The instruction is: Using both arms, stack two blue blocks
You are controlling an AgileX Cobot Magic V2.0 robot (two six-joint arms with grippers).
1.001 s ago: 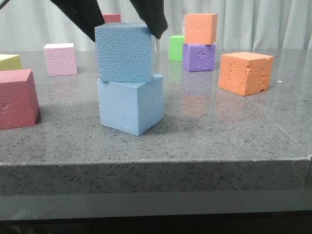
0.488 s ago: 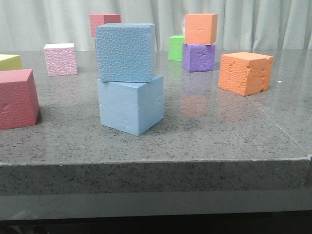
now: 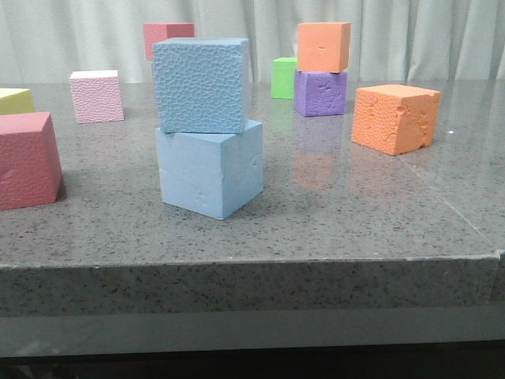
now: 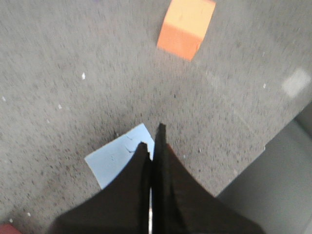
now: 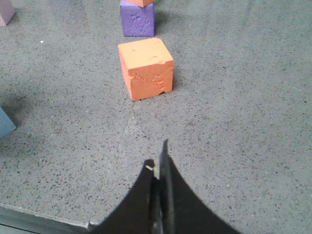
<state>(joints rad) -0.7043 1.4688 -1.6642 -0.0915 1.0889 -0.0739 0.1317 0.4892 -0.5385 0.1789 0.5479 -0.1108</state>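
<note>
Between a second earlier and this moment the dark fingers that had flanked the pebbled blue block (image 3: 202, 85) lifted out of the front view, and the stack stood alone. Nothing else on the table (image 3: 331, 229) had shifted.

Taking the stack as the landmark and going left to right: well to its left sat a red block (image 3: 28, 159), cut off by the frame edge, with a pale pink pebbled block (image 3: 96, 95) behind it. The pebbled blue block rested on the smooth blue block (image 3: 210, 171), turned a little against it so that its left edge overhung slightly. To the right of the stack and farther back stood a green block (image 3: 284, 77), then an orange block on a purple block (image 3: 320, 92), and nearer, well apart, a big orange block (image 3: 396, 117) with a chipped face.

The left gripper (image 4: 155, 141) hung almost straight above the stack, its fingers pressed together on nothing; only a pale blue top face showed past them, and I could not tell how high it hung. The right gripper (image 5: 157, 158) was likewise clenched and empty, over bare table, the big orange block ahead of it and the stack only a blue corner at the frame edge. By my reading the left arm was the nearer, and the stacking looked done.
</note>
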